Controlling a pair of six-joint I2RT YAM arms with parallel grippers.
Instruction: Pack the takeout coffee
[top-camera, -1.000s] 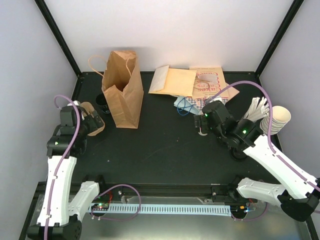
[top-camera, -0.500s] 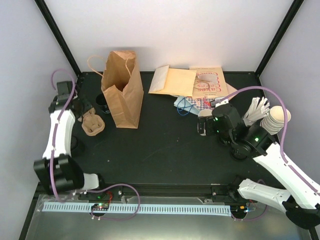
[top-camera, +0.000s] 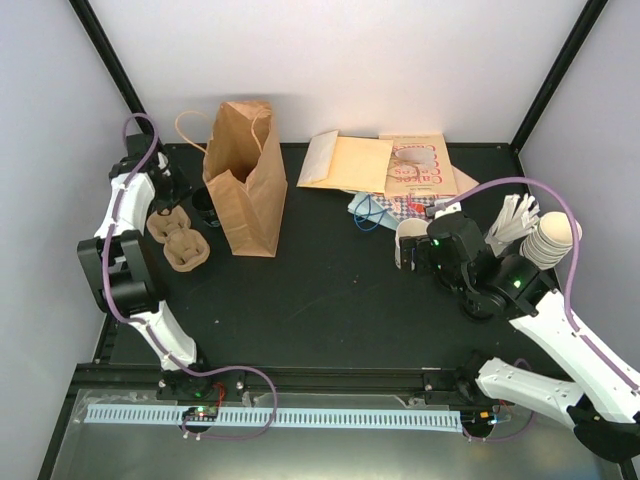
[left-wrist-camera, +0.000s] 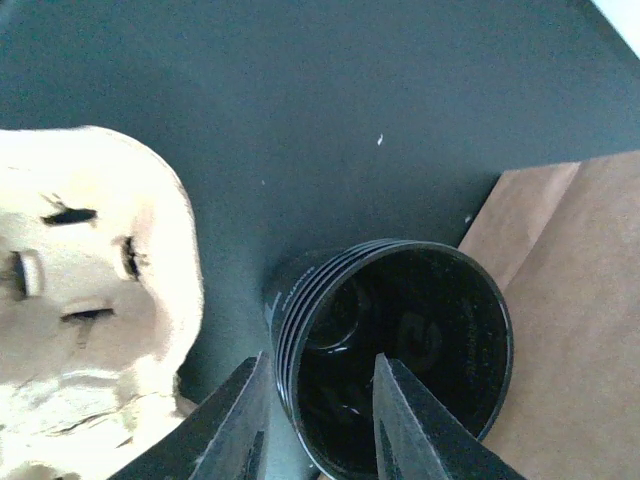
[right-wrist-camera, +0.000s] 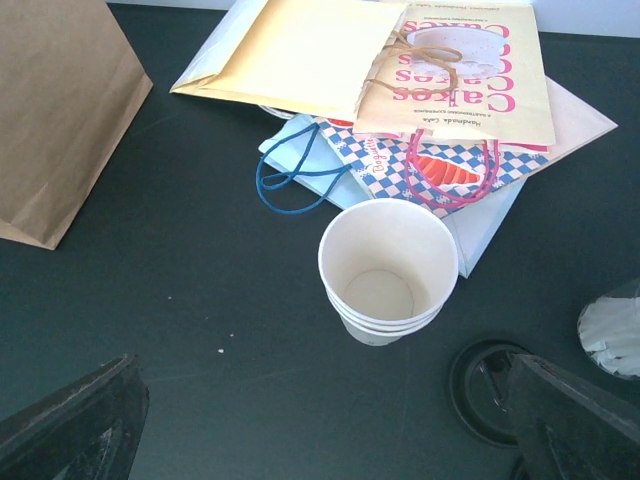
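Top external view shows a black tabletop (top-camera: 320, 300) with two white arms. The takeout coffee cup (right-wrist-camera: 388, 268) is white and has no lid. It stands up on the right side of the tabletop, just in front of a pile of flat paper bags and envelopes (top-camera: 375, 165). Under its rim there are two more rims, like cups tucked into each other.

The right tool (right-wrist-camera: 322, 380) is open very wide. The cup is a little ahead of its two fingers, and they do not touch it. This tool holds nothing. A round black lid (right-wrist-camera: 490, 385) lies flat near the cup, on its right in the right wrist view.

A tall brown paper bag (top-camera: 245, 185) stands open at the back left. A black nested stack (left-wrist-camera: 400, 350) sits just beside the bag, with its open mouth showing. The left tool (left-wrist-camera: 320, 400) is right at this stack. Its fingers are partway together. One finger is outside the black wall and the other is over the inside, so the wall sits between them. I cannot tell if they pinch it.

A brown cardboard cup tray (left-wrist-camera: 90, 280) lies near the black stack, on its left. Far on the right, well apart from the lone cup, is a stack of cream cups (top-camera: 555, 235).
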